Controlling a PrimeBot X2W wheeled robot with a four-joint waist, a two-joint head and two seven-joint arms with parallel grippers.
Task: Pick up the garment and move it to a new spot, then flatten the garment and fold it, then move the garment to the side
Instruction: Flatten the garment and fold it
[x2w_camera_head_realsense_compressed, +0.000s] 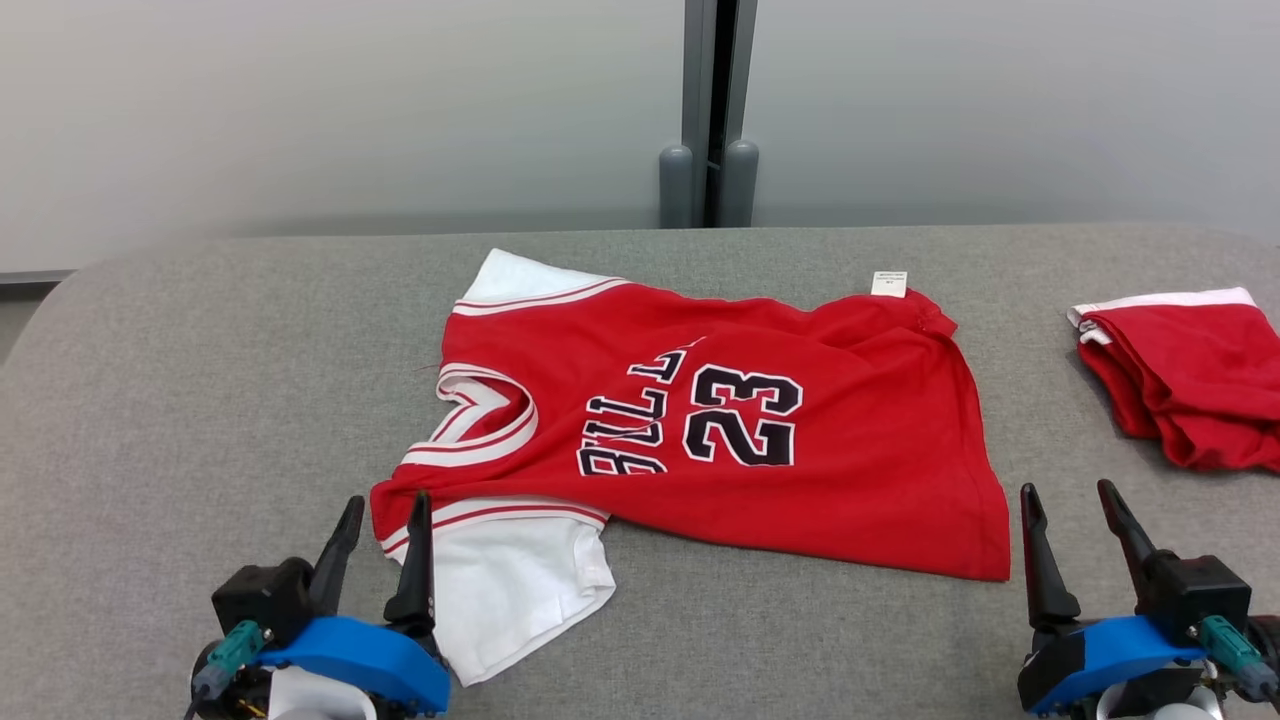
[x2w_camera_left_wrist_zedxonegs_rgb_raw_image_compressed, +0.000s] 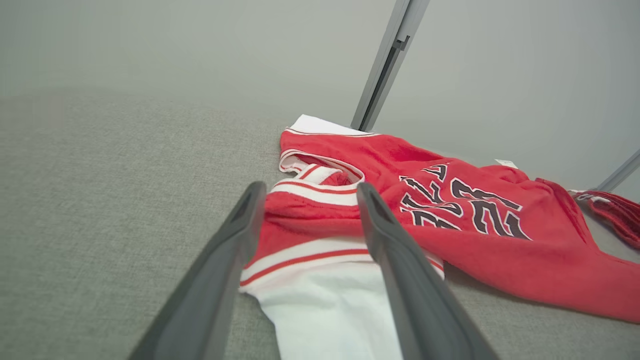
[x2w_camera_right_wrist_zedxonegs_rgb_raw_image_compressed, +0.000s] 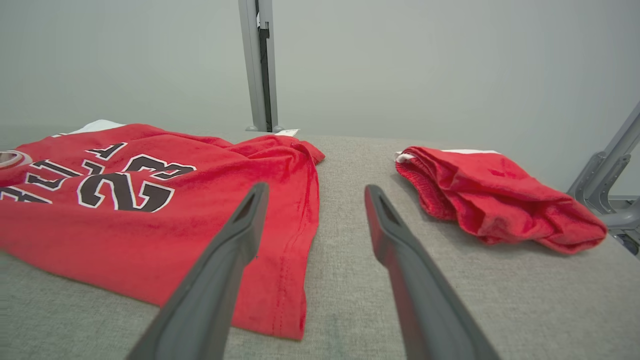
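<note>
Left gripper is open at the jersey's near white sleeve; I see right gripper open too, beside its hem.

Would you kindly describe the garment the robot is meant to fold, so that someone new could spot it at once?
Start at the grey table and look to its middle, where a red jersey lies spread out. Unlike the plain red bundle at the table's right edge, it bears a black 23 and has white sleeves.
</note>
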